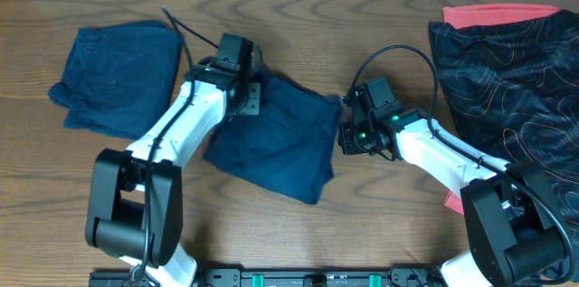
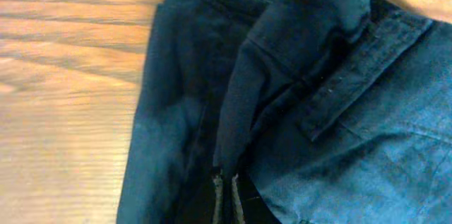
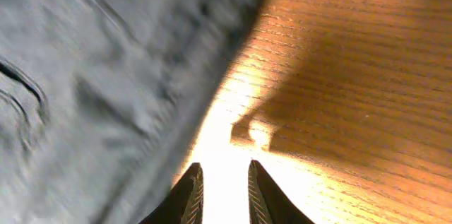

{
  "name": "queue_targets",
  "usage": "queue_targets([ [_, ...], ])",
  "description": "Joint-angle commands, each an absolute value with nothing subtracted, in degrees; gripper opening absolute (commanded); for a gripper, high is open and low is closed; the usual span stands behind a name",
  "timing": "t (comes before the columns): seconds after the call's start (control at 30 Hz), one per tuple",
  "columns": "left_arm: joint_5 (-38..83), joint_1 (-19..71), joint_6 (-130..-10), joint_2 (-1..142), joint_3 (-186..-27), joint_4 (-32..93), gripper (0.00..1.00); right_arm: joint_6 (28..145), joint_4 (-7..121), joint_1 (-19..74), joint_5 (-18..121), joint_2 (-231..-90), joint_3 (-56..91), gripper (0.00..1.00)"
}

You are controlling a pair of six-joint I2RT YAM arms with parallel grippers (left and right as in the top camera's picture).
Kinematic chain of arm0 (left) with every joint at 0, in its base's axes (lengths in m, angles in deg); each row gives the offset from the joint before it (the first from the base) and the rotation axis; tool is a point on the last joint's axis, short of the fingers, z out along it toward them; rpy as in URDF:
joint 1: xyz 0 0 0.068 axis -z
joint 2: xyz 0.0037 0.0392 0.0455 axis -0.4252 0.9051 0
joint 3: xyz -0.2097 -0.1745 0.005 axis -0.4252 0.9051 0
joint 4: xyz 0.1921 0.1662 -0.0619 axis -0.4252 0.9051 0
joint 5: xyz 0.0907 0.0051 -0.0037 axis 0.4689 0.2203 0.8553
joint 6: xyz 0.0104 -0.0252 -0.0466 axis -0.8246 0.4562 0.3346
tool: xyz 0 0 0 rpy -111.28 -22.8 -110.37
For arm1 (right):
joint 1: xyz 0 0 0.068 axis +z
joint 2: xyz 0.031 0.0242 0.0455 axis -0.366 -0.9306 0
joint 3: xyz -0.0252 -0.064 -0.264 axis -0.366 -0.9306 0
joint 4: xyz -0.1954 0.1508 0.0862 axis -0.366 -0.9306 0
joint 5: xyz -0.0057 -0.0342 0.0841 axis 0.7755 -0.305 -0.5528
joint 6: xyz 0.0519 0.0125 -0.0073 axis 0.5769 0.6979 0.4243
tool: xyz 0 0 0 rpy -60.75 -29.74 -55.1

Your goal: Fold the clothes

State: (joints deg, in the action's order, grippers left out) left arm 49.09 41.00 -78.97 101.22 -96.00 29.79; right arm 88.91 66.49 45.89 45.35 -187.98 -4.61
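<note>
Dark navy shorts (image 1: 271, 142) centre, navy garment (image 1: 113, 77) at ten o'clock; black garment (image 1: 516, 79), pale grey wavy lines, at three; coral-red garment (image 1: 498, 15); brown-grained worktop (image 1: 380, 233).

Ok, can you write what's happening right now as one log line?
left gripper: shut on navy shorts | right gripper: slightly open, empty, beside shorts' edge | second navy garment: lying apart at left
</note>
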Motion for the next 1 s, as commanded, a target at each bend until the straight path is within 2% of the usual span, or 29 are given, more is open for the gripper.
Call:
queue_targets([
  [0.0,56.19,40.65,-72.02,101.38,-95.6,30.31,0.06,89.48,66.18,46.55,46.11,-187.79,-4.74,0.2],
  [0.13,63.4,40.65,-68.76,102.14,-95.01,30.49,0.07,89.48,65.92,46.55,46.09,-187.79,-4.77,0.2],
  [0.17,65.02,40.62,-68.76,102.14,-95.01,30.44,0.12,89.5,65.9,46.55,46.11,-187.79,-4.74,0.2],
  [0.27,70.2,40.54,-68.76,102.14,-95.01,29.59,0.3,89.48,65.77,46.55,46.09,-187.79,-4.77,0.2],
  [0.3,70.9,40.41,-68.78,102.14,-95.01,29.22,0.4,89.5,65.72,46.55,46.09,-187.79,-4.74,0.2],
  [0.37,71.73,40.17,-68.78,102.14,-95.03,28.74,0.65,89.5,65.48,46.55,46.09,-187.79,-4.74,0.2],
  [0.53,71.53,39.01,-68.78,102.14,-95.01,27.89,0.96,89.48,64.74,46.55,46.11,-187.79,-4.77,0.2],
  [0.63,66.51,38.33,-72.17,102.25,-95.01,26.84,0.98,89.48,64.78,46.55,46.11,-187.79,-4.77,0.2],
  [0.83,44.52,35.66,-85.02,103.74,-95.01,24.96,0.98,89.5,64.76,46.55,46.09,-187.79,-4.77,0.21],
  [0.97,38.53,33.65,-90.09,105.66,-95.01,24.89,0.98,89.48,64.76,46.55,46.09,-187.79,-4.74,0.21],
])
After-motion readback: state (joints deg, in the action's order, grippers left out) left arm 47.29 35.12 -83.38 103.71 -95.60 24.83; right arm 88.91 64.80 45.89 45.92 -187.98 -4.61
